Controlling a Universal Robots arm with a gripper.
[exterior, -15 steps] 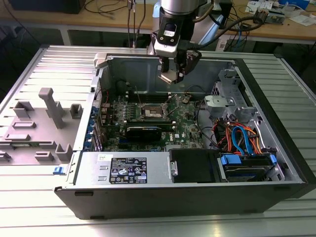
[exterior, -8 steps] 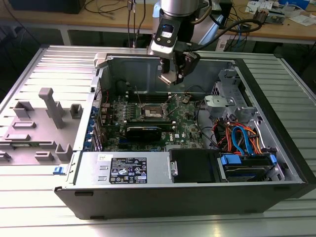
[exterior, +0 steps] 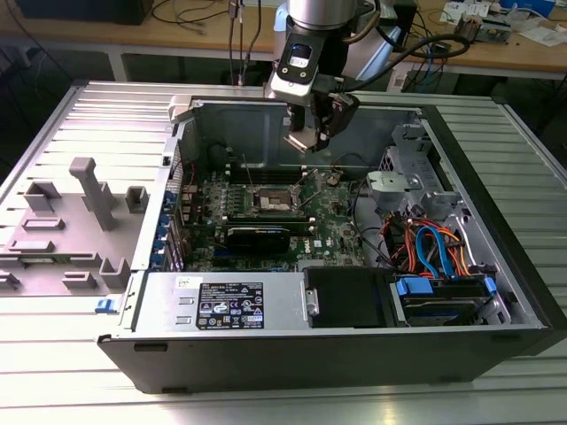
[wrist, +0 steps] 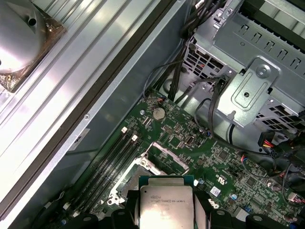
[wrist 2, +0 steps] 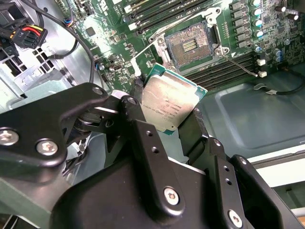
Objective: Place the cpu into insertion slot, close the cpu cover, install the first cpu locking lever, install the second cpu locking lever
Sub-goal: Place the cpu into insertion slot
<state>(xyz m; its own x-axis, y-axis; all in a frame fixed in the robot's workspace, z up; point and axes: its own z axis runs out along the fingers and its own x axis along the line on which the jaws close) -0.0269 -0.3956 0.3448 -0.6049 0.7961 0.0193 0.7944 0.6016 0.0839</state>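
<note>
Open desktop case on a ribbed aluminium table, seen from beside the bench. The gripper hangs inside the case above the green circuit board, clear of it, and slightly toward the exterior view's right of the insertion slot.

Its two black jointed fingers are pinched on the cpu, one on each of two opposite edges. The chip is a flat square, so it has no long axis to speak of. Its broad faces lie roughly level with the board. The dull silver top, brushed and faintly scuffed, faces up toward both wrist cameras. A thin rim of green substrate shows round the metal lid (clearest along the edge nearest the socket). In the second wrist view the square sits skewed to the socket's sides, with one edge facing it.

The insertion slot lies uncovered. It is a dark square bed with a fine grid of contacts, a paler block at its centre and a silver metal rim. The cpu cover, a thin bright steel frame, is swung off the bed and stands at its side. One locking lever, a slim bare wire rod, lies released and slants away from the socket across the long black memory slots.

In the first wrist view the cpu overlaps the near part of the socket.
</note>
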